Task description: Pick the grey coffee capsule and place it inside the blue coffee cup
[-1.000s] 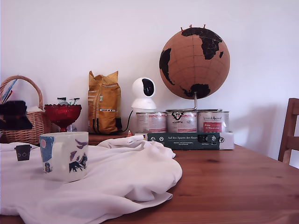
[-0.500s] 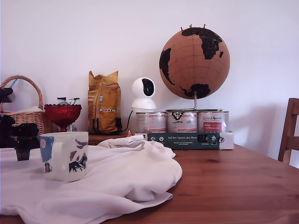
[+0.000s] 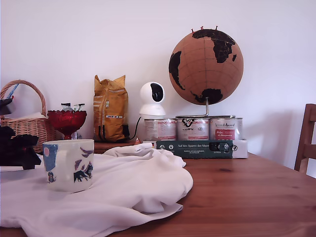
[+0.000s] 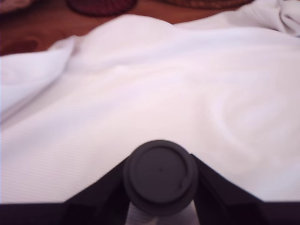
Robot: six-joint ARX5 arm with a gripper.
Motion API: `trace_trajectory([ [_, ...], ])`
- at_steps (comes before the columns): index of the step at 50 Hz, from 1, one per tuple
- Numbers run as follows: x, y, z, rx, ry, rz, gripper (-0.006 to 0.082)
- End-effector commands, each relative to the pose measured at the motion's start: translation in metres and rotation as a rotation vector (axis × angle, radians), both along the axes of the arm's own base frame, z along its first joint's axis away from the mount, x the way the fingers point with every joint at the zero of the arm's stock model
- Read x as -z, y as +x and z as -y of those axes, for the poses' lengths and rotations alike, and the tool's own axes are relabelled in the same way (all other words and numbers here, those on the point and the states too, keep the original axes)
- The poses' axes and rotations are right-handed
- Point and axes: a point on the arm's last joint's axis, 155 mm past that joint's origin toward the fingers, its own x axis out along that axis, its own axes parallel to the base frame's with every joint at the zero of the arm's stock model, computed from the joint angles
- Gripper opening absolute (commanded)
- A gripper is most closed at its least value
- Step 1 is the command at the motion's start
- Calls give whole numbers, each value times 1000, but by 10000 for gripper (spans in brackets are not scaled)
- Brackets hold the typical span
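In the wrist view the grey coffee capsule [image 4: 161, 169] shows as a dark round disc on the white cloth [image 4: 154, 93]. The black fingers [image 4: 105, 190] press against both of its sides. My gripper [image 4: 161, 187] is shut on it. At the exterior view's far left the gripper [image 3: 19, 150] is a black shape low over the cloth, and it hides the capsule there. The blue coffee cup [image 3: 69, 164], a cream mug with a blue patch and dark drawings, stands upright on the cloth just to the exterior view's right of the gripper.
A rumpled white cloth [image 3: 133, 182] covers the left part of the wooden table [image 3: 247, 197]. Behind stand a wicker basket [image 3: 27, 126], a red glass bowl [image 3: 66, 121], a yellow bag [image 3: 110, 108], a white camera [image 3: 151, 98], tins [image 3: 192, 128] and a cork globe [image 3: 206, 66]. A chair [image 3: 306, 140] is at the right edge.
The gripper came down at the exterior view's left onto the capsule. The capsule stood in plain sight on the cloth a second ago and is now hidden behind the gripper.
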Motion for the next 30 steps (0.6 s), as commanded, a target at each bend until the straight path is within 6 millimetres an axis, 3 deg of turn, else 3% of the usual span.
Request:
trace_trajectory([
  [1, -37, 7, 5, 20, -16, 82, 162],
  [9, -94, -3, 24, 107, -73, 152, 162],
  [17, -131, -28, 46, 202, -120, 148, 162],
  [24, -141, -52, 74, 282, -146, 94, 163],
  [30, -136, -66, 99, 337, -147, 47, 166],
])
